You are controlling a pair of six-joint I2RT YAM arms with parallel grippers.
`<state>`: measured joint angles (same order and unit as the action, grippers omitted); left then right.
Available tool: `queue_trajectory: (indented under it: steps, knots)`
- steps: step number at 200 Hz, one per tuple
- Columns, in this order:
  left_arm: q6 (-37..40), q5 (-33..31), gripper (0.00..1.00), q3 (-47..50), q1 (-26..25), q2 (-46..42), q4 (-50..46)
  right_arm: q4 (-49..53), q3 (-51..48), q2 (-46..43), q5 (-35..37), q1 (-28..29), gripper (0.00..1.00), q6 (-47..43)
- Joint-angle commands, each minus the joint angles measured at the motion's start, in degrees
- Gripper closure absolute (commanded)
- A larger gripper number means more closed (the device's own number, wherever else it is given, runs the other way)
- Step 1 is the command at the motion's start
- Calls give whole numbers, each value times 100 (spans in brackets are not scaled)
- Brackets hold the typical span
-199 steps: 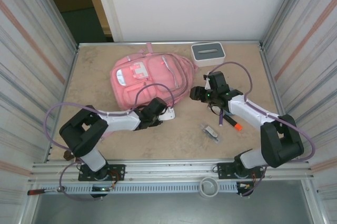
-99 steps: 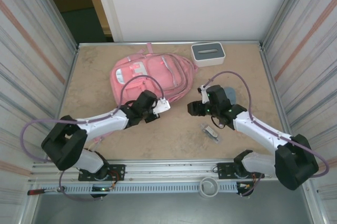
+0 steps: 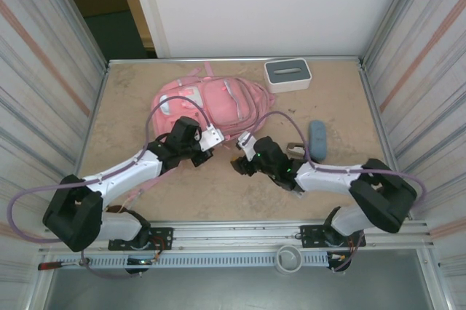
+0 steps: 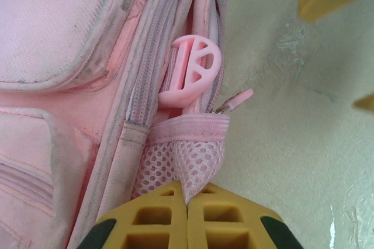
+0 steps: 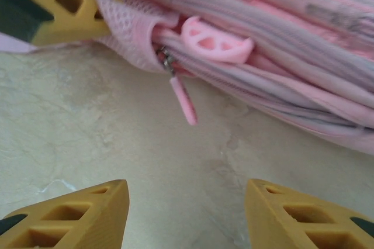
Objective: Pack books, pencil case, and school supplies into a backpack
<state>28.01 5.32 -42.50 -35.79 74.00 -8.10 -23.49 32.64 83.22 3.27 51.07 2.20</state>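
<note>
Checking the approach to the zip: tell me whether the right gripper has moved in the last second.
Yes: against the white box in the top view, the right gripper has shifted left and toward the near edge.

From above, we see the left arm covering the backpack's near edge, and a small thing by the right arm is too small for us to name. At the left wrist the backpack runs off top and left; its mesh corner vanishes between the left gripper's pressed-together fingers.
</note>
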Motion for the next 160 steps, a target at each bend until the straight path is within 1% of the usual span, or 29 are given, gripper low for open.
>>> queue_trajectory:
  steps: [1, 23, 54, 88, 106, 118, 160]
  knots:
    - [-188, 477, 100, -75, 35, -382, 423, -977, 89, 477, 427, 74, 47, -351]
    - [-197, 479, 100, -81, 47, -377, 382, -1417, 193, 959, 624, 172, 48, -416]
    - [-195, 483, 100, -92, 60, -364, 356, -1763, 399, 1444, 686, 182, 51, -476]
    - [-199, 458, 100, -97, 55, -338, 350, -2086, 477, 1642, 675, 197, 55, -501]
    - [-206, 443, 100, -100, 63, -307, 351, -2169, 487, 1661, 662, 224, 59, -516]
    - [-206, 434, 100, -103, 63, -285, 350, -2193, 501, 1667, 593, 228, 64, -526]
    - [-199, 349, 100, -132, 64, -219, 309, -2221, 442, 1579, 530, 285, 87, -468]
